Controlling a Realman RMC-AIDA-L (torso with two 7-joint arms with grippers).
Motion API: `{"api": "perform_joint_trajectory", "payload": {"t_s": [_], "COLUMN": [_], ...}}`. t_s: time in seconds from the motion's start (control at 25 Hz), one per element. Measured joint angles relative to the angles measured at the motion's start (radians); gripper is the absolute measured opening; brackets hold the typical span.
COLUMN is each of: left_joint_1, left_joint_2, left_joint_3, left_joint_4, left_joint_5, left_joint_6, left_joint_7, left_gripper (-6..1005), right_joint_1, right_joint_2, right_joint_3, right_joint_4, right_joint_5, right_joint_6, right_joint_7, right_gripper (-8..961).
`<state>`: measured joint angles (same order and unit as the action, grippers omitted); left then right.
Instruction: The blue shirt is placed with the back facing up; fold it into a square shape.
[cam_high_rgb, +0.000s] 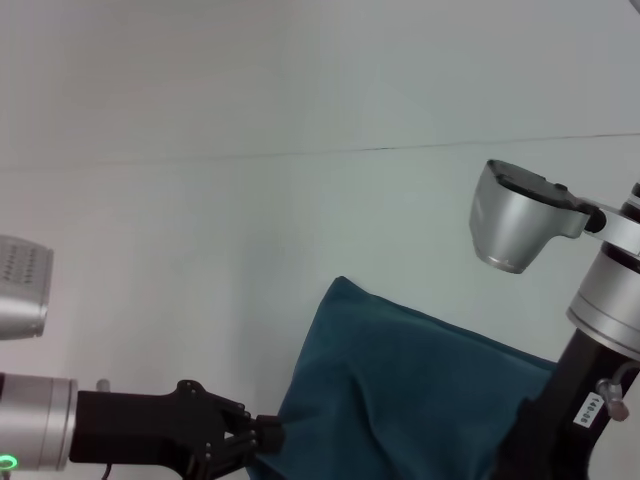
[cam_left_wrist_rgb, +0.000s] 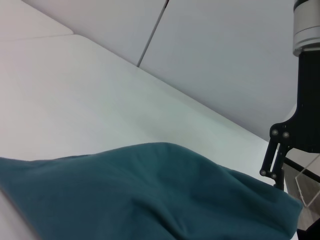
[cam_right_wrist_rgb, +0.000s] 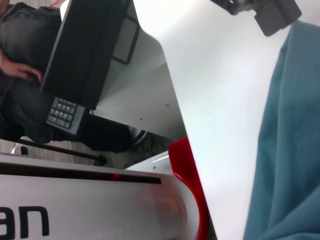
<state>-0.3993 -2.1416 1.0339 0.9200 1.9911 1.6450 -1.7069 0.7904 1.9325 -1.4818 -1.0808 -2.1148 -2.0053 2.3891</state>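
The blue shirt (cam_high_rgb: 420, 400) is a plain dark teal cloth, bunched and raised off the white table (cam_high_rgb: 200, 250) at the near right. My left gripper (cam_high_rgb: 264, 436) reaches in from the near left and is shut on the shirt's left edge. My right arm (cam_high_rgb: 560, 400) comes down at the shirt's right side. In the left wrist view my right gripper (cam_left_wrist_rgb: 278, 181) meets the far raised edge of the shirt (cam_left_wrist_rgb: 150, 195) and is open, its tips partly hidden by the cloth. The right wrist view shows the shirt (cam_right_wrist_rgb: 290, 150) over the table top.
A thin seam (cam_high_rgb: 400, 148) crosses the table top at the back. Past the table's edge in the right wrist view are a seated person (cam_right_wrist_rgb: 20, 60), a black monitor (cam_right_wrist_rgb: 85, 45) and a keyboard (cam_right_wrist_rgb: 65, 114).
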Motion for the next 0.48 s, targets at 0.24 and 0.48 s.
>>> {"api": "perform_joint_trajectory", "payload": {"t_s": [0.24,0.48], "left_joint_1": [-0.004,-0.006], "left_joint_2": [0.002,0.004], "left_joint_3": [0.000,0.000], "left_joint_4": [-0.001,0.000], "left_joint_5": [0.000,0.002], "left_joint_6": [-0.002,-0.001], "left_joint_7": [0.000,-0.003], "left_gripper": [72,72], "right_joint_1": [-0.013,-0.016], "right_joint_2": [-0.004,-0.012], "right_joint_3": [-0.013,0.002], "right_joint_4": [-0.004,-0.047], "right_joint_5": [-0.106,-0.227], "right_joint_6": [0.002,-0.001], "right_joint_7": [0.068,0.129], "right_gripper": [923,920]}}
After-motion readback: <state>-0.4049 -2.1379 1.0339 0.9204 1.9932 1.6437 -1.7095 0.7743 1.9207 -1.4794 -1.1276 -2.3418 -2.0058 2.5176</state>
